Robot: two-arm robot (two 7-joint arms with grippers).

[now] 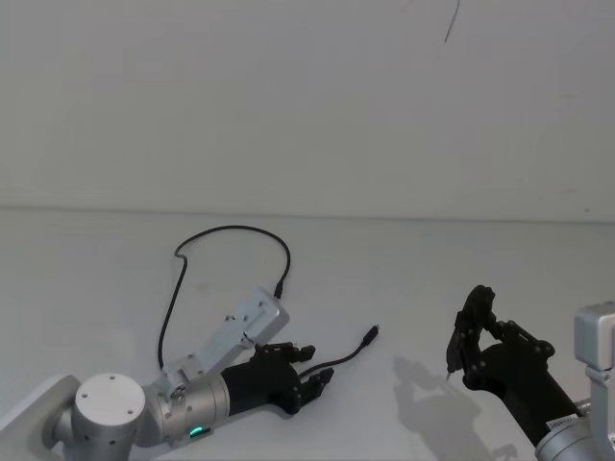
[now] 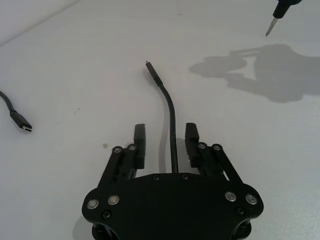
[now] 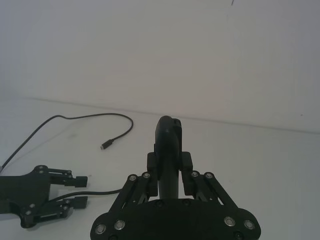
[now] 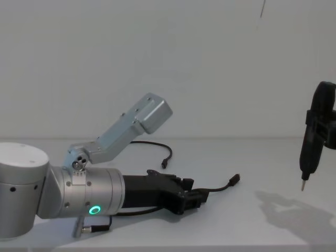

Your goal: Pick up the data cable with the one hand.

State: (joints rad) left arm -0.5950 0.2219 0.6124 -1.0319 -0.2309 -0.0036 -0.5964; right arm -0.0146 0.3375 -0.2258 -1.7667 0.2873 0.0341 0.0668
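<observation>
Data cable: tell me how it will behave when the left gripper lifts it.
Likely floppy: the data cable lies in loose curves, so its ends should sag. Probably light, being thin. It could slip through the open fingers of the left gripper unless pinched squarely. The right gripper holds a pen-like tool apart.

The data cable (image 2: pixel 172 125) runs between the fingers (image 2: pixel 140 142) of the left end effector (image 2: pixel 165 134) and vanishes under its black body. In the left wrist view the top edge cuts off the pen-like tool (image 2: pixel 271 25) above its metal tip.
</observation>
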